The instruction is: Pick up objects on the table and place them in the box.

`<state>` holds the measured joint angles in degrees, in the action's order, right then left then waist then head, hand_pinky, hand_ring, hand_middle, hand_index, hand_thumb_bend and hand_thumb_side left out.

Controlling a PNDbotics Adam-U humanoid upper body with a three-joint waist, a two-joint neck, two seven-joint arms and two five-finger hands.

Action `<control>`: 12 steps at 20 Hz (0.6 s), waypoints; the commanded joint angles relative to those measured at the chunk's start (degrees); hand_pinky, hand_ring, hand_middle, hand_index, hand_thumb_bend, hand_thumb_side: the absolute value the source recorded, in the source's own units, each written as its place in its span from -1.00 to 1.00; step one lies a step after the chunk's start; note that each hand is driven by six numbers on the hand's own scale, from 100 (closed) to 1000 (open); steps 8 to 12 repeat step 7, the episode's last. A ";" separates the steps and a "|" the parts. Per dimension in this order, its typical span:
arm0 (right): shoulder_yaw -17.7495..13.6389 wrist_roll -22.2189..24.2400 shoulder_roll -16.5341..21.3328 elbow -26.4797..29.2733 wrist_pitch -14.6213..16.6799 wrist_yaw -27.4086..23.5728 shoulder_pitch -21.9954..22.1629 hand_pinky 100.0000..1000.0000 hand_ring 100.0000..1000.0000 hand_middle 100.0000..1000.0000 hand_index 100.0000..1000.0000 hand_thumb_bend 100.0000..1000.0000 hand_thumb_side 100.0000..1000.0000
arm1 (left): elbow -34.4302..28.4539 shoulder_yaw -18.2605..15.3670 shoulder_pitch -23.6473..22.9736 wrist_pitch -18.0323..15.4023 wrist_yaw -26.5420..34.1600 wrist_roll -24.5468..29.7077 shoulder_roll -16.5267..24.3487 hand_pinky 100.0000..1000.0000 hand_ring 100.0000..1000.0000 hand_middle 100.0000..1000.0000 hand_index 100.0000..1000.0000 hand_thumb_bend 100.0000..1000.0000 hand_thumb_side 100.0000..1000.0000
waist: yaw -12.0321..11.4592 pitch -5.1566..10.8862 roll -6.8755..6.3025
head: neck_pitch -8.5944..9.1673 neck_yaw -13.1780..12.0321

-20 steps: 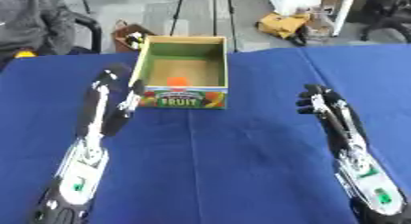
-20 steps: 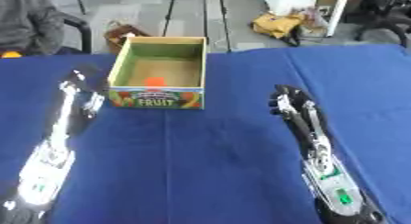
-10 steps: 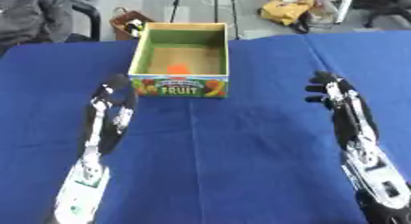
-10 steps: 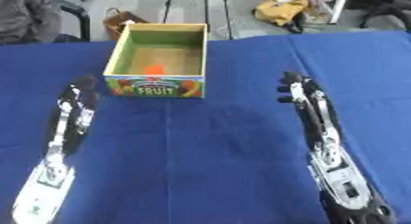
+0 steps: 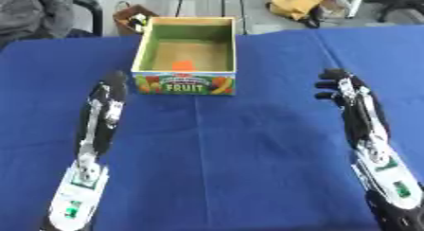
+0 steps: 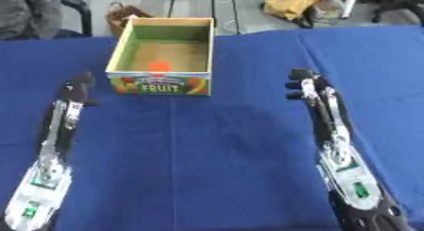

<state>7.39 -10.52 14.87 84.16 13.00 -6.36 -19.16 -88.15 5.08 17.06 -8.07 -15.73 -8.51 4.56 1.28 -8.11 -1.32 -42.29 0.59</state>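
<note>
Box (image 5: 185, 59) holds an orange piece (image 5: 182, 65) — left hand (image 5: 110, 87) and right hand (image 5: 339, 86) flank it, fingers partly bent (nothing held), so next they need another object.

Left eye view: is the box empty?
No, a small orange thing lies on the floor of the box.

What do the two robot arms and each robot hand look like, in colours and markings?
Both arms are slim, black with silver-white panels and small green marks near the lower ends. The left robot hand and the right robot hand are black, with dark fingers.
</note>
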 commanded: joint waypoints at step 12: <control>-0.56 -0.25 0.70 1.64 0.04 -0.32 -0.21 0.18 0.29 0.26 0.19 -1.00 0.51 | -1.96 -0.31 0.02 0.54 9.50 2.42 2.05 0.31 0.70 0.69 0.47 -0.08 1.00 | -0.34 1.09 -0.12 | -0.19 -0.10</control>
